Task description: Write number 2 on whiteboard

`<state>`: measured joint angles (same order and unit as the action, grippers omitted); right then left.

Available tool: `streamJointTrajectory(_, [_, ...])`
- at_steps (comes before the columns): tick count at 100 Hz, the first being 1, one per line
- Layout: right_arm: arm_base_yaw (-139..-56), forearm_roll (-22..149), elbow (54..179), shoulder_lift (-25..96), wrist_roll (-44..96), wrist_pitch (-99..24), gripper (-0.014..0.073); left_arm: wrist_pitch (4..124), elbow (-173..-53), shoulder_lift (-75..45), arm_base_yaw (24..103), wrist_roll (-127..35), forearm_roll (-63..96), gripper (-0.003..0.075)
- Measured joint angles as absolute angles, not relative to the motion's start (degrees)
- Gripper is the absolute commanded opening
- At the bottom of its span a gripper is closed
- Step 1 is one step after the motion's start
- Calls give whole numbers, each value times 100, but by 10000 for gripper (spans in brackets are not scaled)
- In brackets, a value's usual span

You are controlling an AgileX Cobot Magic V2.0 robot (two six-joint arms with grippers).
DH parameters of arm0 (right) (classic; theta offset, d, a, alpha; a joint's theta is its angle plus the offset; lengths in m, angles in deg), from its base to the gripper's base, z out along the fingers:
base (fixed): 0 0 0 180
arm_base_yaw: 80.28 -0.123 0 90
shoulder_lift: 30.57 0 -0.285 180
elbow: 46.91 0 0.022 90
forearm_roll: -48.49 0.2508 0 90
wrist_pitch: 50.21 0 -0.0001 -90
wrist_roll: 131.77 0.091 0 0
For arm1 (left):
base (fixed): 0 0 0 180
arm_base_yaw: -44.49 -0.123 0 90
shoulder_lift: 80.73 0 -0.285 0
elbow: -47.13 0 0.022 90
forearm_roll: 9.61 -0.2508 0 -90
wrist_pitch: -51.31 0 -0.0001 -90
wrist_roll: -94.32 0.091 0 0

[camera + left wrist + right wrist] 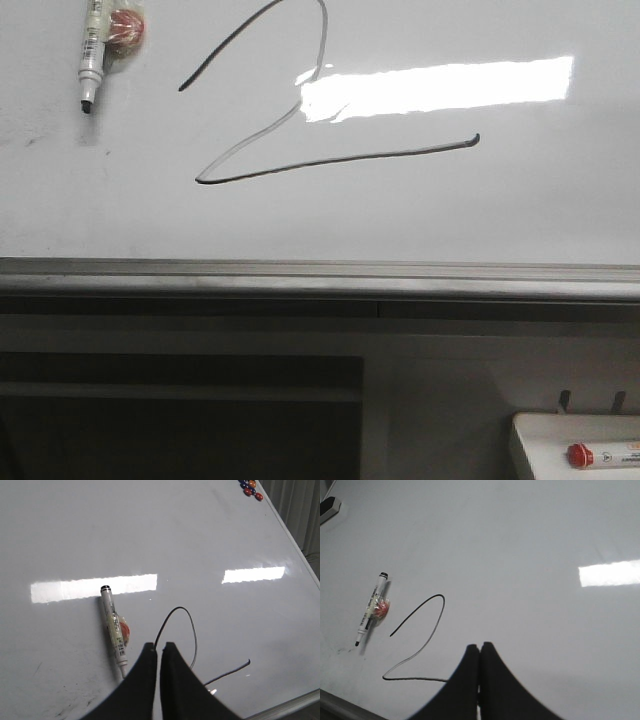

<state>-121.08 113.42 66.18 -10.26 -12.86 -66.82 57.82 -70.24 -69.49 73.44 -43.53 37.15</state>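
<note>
The number 2 is drawn in thin dark line on the whiteboard, with a curved top, a faint diagonal and a long slanted base. It also shows in the left wrist view and the right wrist view. An uncapped black marker rests on the board left of the 2, with a red blob beside it. My left gripper is shut and empty, over the start of the 2, the marker beside it. My right gripper is shut and empty, near the base stroke. Neither gripper shows in the front view.
A grey metal rail runs along the board's bottom edge. A small white tray with a red-capped marker sits at the lower right. Coloured magnets cluster in one board corner. A dark eraser lies at another edge.
</note>
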Motion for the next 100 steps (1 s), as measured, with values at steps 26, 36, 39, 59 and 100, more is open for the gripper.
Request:
streamJointTrajectory(26, [-12108,11351,6618,-1026,-1286,-6682,-72,5797,-7021,-6973,7344,-4353,3715,-20])
streamJointTrajectory(36, [-12108,11351,6618,-1026,-1286,-6682,-72,5797,-7021,-6973,7344,-4353,3715,-20])
streamJointTrajectory(39, [-12108,11351,6618,-1026,-1286,-6682,-72,5797,-7021,-6973,7344,-4353,3715,-20])
streamJointTrajectory(59, [-12108,11364,6618,-1026,-1286,-6682,-72,5762,-6977,-6973,7344,-4329,3415,-20])
streamJointTrajectory(100, [-12108,11364,6618,-1026,-1286,-6682,-72,5594,-6507,-7007,6932,-4893,1235,-20])
